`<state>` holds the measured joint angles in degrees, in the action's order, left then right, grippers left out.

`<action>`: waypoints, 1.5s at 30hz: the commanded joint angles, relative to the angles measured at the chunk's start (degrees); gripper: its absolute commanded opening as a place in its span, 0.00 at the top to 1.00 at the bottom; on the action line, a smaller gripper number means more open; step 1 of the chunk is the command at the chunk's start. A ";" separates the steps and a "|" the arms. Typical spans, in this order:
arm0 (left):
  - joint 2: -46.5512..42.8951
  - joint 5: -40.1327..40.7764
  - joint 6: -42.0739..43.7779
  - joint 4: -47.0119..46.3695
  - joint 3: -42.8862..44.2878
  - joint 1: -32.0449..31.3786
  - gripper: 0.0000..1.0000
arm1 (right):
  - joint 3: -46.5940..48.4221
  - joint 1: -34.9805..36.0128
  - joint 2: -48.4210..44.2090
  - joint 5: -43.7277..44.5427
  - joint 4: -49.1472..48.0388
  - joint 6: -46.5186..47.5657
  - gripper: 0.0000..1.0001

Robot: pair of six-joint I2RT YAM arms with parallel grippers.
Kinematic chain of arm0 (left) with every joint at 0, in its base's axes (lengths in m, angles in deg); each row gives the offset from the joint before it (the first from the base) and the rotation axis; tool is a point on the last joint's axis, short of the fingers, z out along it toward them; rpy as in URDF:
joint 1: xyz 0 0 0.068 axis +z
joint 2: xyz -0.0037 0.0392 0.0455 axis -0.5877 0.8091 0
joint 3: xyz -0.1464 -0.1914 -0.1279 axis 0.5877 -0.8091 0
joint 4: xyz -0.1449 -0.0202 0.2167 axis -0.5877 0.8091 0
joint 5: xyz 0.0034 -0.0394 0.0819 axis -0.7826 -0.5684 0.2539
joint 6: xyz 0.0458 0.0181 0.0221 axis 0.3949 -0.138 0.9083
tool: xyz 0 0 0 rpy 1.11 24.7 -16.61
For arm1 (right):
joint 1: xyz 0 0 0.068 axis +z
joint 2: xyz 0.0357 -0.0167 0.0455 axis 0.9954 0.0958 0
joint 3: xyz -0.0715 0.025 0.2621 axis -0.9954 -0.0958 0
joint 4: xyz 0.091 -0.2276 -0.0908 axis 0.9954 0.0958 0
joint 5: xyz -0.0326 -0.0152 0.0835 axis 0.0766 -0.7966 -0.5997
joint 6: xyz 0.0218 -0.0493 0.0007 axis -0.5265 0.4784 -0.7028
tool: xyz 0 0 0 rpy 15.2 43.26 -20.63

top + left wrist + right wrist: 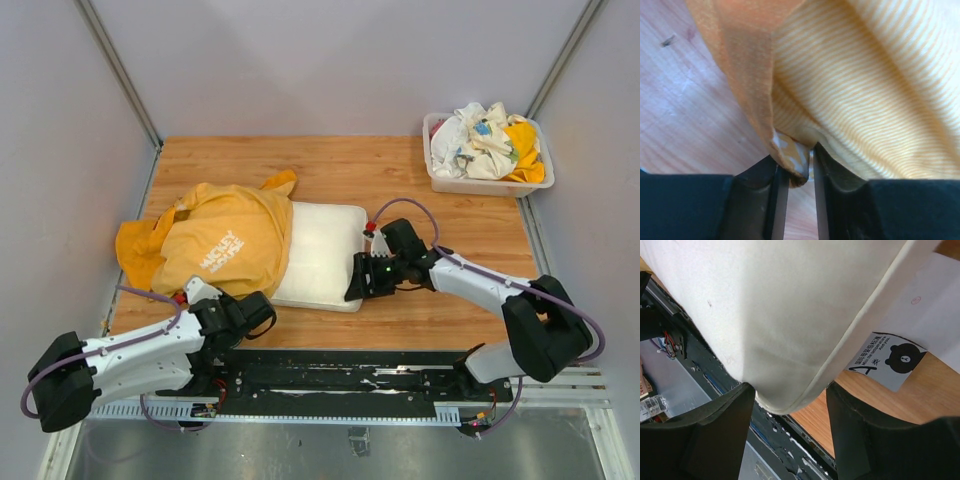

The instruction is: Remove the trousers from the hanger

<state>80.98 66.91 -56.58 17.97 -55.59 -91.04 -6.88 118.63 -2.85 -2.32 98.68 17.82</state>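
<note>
Open wood table [440,215] behind the cushion [320,250]; blocked by the yellow garment [215,245] at left, basket [487,180] in far right corner.

- Your top view looks down from behind the arms onto the table [400,170].
- Your left wrist view sits close against the yellow cloth [865,75].
- Your right wrist view sits close on the white cloth [790,315]; the top view shows both.

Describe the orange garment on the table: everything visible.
The orange garment lies crumpled on the wooden table, left of centre, its right edge draped over the white cushion. White lettering shows on top. Up close the cloth is soft, with fine orange and pale stripes and folded hems. The left gripper sits at its near edge, a small fold of fabric between the fingers. No hanger is visible.
</note>
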 commanded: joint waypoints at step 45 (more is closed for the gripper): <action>27.92 -26.07 62.50 15.78 84.77 16.38 1.00 | 7.50 -2.58 -12.36 -29.41 -38.69 -61.71 1.00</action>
<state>106.58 54.98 -2.61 43.69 29.96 -79.65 3.13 118.61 -15.48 -32.11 80.65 -27.10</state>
